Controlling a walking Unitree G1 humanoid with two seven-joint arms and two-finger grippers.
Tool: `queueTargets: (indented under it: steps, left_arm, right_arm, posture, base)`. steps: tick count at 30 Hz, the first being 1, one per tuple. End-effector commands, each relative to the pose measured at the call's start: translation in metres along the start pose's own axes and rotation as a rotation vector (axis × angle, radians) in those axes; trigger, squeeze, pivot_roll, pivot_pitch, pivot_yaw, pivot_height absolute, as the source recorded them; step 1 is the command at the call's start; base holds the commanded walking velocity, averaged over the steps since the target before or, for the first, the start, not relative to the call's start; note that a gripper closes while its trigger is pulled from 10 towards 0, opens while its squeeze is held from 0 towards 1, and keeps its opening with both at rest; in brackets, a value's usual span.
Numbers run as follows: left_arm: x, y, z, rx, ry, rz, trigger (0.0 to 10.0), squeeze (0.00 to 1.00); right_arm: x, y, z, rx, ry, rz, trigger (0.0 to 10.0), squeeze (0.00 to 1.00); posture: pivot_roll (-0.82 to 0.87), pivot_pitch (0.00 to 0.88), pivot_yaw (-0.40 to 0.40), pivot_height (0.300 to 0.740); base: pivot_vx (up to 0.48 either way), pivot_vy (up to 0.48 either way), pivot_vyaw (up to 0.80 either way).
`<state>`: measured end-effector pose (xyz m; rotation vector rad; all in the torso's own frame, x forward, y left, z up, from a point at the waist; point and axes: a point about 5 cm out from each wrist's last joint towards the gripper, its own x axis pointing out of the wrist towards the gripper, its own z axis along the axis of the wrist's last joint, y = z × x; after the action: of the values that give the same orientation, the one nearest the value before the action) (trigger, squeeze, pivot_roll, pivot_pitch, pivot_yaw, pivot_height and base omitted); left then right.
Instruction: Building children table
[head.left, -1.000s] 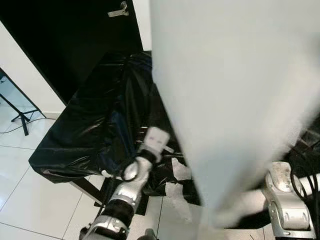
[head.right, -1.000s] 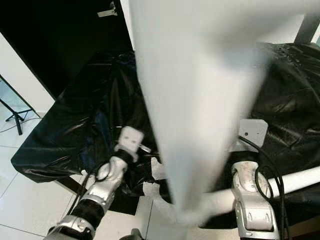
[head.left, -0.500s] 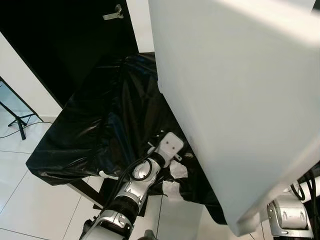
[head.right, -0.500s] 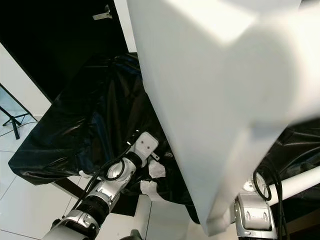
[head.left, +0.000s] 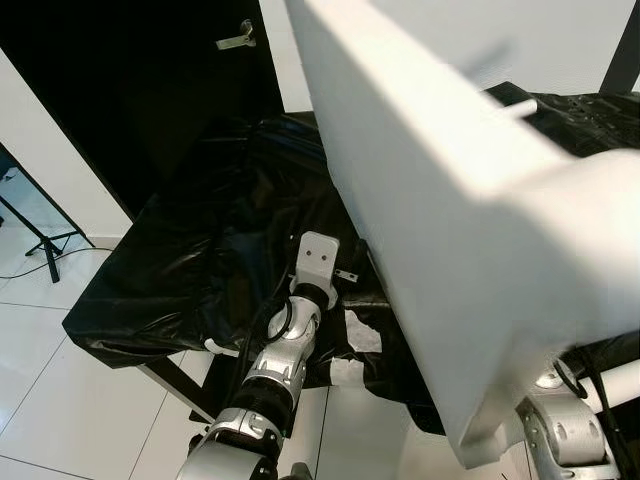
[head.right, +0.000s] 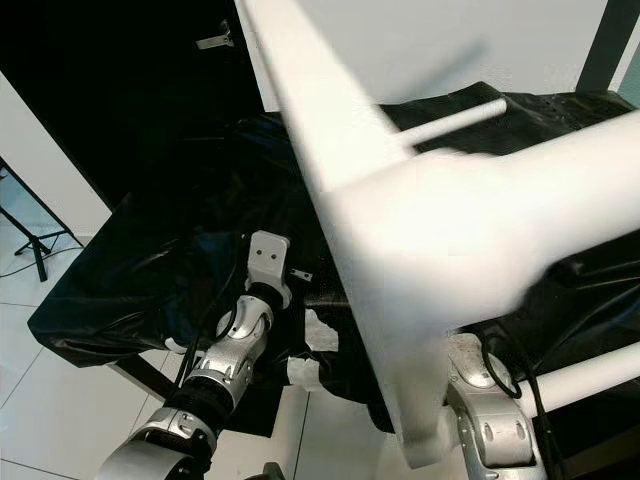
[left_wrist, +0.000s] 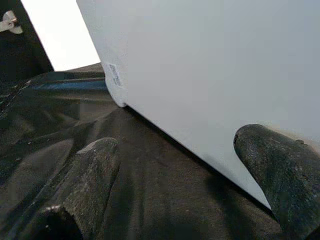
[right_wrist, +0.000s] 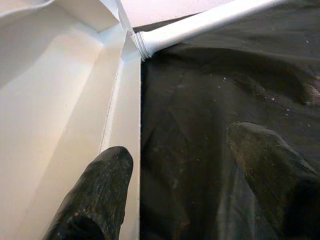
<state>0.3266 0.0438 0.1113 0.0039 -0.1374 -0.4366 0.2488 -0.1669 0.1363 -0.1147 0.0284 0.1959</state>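
The white children's table top stands tilted on edge above the black-covered work table, and several white legs stick out of its underside. My left arm reaches under its lower edge. My left gripper is open, with one finger against the bottom edge of the white panel. My right gripper is open too. One of its fingers lies over the inner rim of the white frame, the other over the black cover, near a leg's socket.
A black door with a metal handle is at the back left. A tripod foot stands on the white tiled floor to the left. White tape patches hang at the cover's front edge. My right arm's elbow is low on the right.
The white table top has tipped from facing me broadside to showing its edge and legs. My left wrist has shifted a little forward along the cover.
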Motion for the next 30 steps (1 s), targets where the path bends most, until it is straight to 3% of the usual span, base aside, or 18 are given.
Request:
queueTargets:
  steps: [1, 5, 10, 19, 22, 24, 30]
  left_arm:
    - [-0.003, -0.001, -0.002, 0.016, -0.01, -0.01, 10.0, 0.0]
    - [-0.003, -0.002, -0.001, 0.017, -0.017, -0.016, 10.0, 0.0]
    - [-0.002, -0.001, 0.003, 0.021, -0.042, -0.013, 10.0, 0.0]
    - [-0.004, -0.001, 0.002, 0.024, -0.042, -0.016, 10.0, 0.0]
    - [-0.004, -0.002, 0.002, 0.026, -0.049, -0.021, 10.0, 0.0]
    - [-0.005, -0.002, 0.002, 0.028, -0.052, -0.025, 10.0, 0.0]
    - [-0.005, -0.002, 0.0, 0.03, -0.041, -0.032, 10.0, 0.0]
  right_arm:
    - [0.0, -0.005, 0.007, -0.061, -0.031, -0.005, 10.0, 0.0]
    - [0.0, -0.006, 0.007, -0.082, -0.027, 0.002, 10.0, 0.0]
    - [-0.004, 0.001, 0.012, -0.098, -0.027, 0.118, 10.0, 0.0]
    - [-0.012, -0.017, 0.02, -0.052, -0.049, 0.032, 10.0, 0.0]
    - [-0.018, -0.021, 0.023, 0.0, -0.08, -0.023, 10.0, 0.0]
    - [-0.028, -0.027, 0.026, 0.111, -0.125, -0.095, 10.0, 0.0]
    - [-0.049, -0.032, 0.034, 0.261, -0.198, -0.096, 10.0, 0.0]
  posture:
    - [0.06, 0.0, 0.1, 0.74]
    - [0.06, 0.0, 0.1, 0.74]
    - [0.07, 0.0, 0.1, 0.74]
    - [0.06, 0.0, 0.101, 0.74]
    - [0.06, 0.0, 0.102, 0.74]
    - [0.05, 0.0, 0.102, 0.74]
    - [0.04, 0.0, 0.114, 0.74]
  base:
    - [0.0, 0.0, 0.0]
    - [0.0, 0.0, 0.0]
    - [0.0, 0.0, 0.0]
    - [0.0, 0.0, 0.0]
    - [0.0, 0.0, 0.0]
    - [0.0, 0.0, 0.0]
    - [0.0, 0.0, 0.0]
